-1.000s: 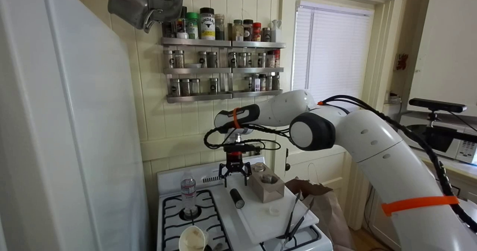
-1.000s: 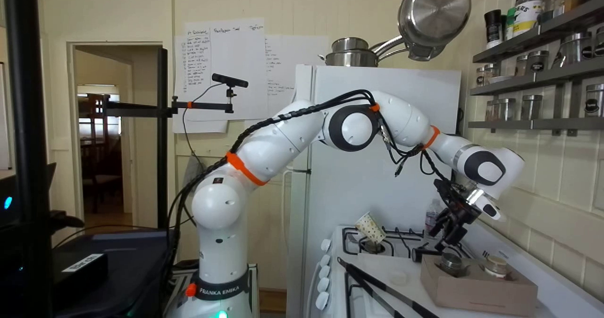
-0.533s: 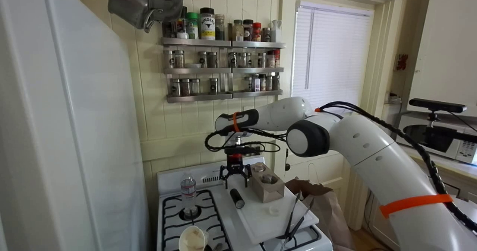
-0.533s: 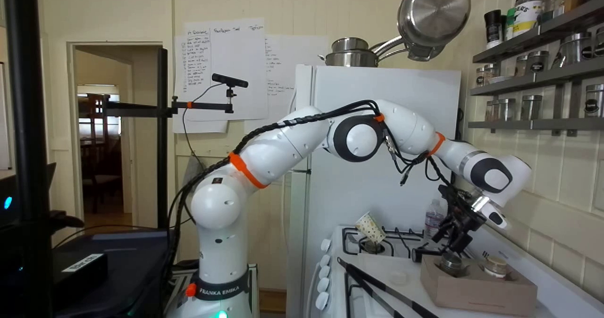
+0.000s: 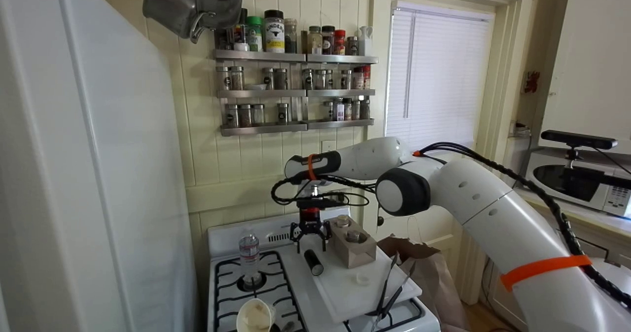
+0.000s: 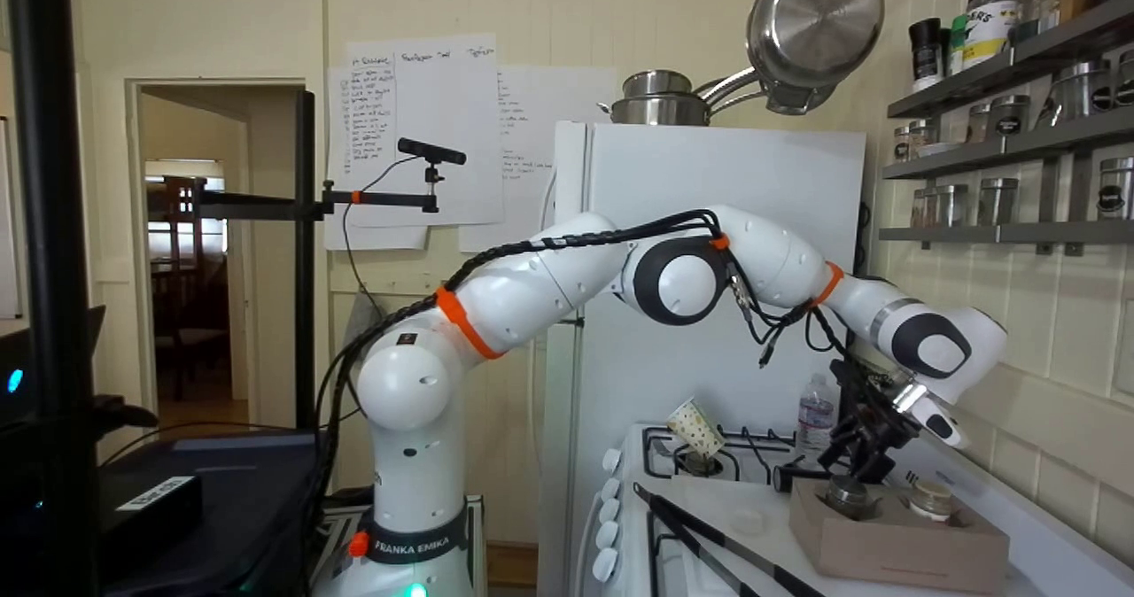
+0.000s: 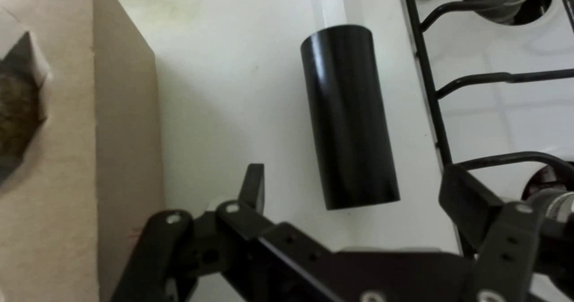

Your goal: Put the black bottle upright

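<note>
Bottle [image 7: 352, 118] down on its side, end effector [image 7: 356, 176] empty

Black bottle lay flat, about midway between the side edges of the table [image 5: 313, 308], nearer the edge along the wall [image 5: 256, 159] than the front edge, its length running roughly between those two. Cardboard box [image 7: 128, 114] stood near on one flank, burner grate [image 7: 506, 77] near on the other. Unclear whether the bottle rested wholly on the white board [image 5: 340, 297] or overhung its border.

Jaws were spread wide, gap looking broader than the bottle, nothing gripped. In the wrist view the wall-side end showed between them; height of the tips was unclear. Judged a lining-up for the grasp.

Handling, by guess: hard and stiff, fit for a firm squeeze, not obviously fragile. Gloss suggested a smooth, slippery skin, and the round body looked ready to roll. Weight unreadable. Best hold: squarely across the body, one jaw per long side, towards the wall-side end, leaving the front end free to swing down as a foot. Which end was the true base could not be made out.
</note>
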Motion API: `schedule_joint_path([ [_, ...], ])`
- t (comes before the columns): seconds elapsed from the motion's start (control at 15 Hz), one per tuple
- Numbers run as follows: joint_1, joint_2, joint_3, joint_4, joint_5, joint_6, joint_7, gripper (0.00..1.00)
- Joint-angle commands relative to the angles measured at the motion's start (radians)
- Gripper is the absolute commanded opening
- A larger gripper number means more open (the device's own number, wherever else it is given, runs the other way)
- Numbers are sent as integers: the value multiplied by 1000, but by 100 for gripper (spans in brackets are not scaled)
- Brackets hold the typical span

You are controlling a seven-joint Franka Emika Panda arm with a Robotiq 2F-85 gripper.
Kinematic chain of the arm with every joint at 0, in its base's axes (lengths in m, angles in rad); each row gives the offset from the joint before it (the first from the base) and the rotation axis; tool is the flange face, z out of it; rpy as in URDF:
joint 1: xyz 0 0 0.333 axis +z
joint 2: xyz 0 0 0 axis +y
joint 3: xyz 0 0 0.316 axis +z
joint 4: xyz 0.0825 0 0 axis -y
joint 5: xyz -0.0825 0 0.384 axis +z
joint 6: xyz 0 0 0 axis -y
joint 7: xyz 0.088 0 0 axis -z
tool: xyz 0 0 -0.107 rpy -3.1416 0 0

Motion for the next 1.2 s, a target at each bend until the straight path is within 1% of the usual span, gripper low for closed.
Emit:
schedule_joint_path([
  [0.0, -11, 55, 13, 83, 12, -38, -7, 89],
  [0.13, -12, 65, 16, 98, 11, -40, -7, 68],
  [0.33, -12, 76, 18, 113, 7, -40, -8, 43],
  [0.53, -8, 80, 16, 123, 0, -38, -10, 21],
  [0.6, -5, 74, 14, 120, -4, -34, -10, 18],
  [0.8, 18, 9, 9, 55, -25, 17, -37, 18],
  [0.93, 45, -76, 3, -41, -46, 93, -69, 18],
  [1.13, 77, -187, -5, -186, -69, 277, -75, 18],
])
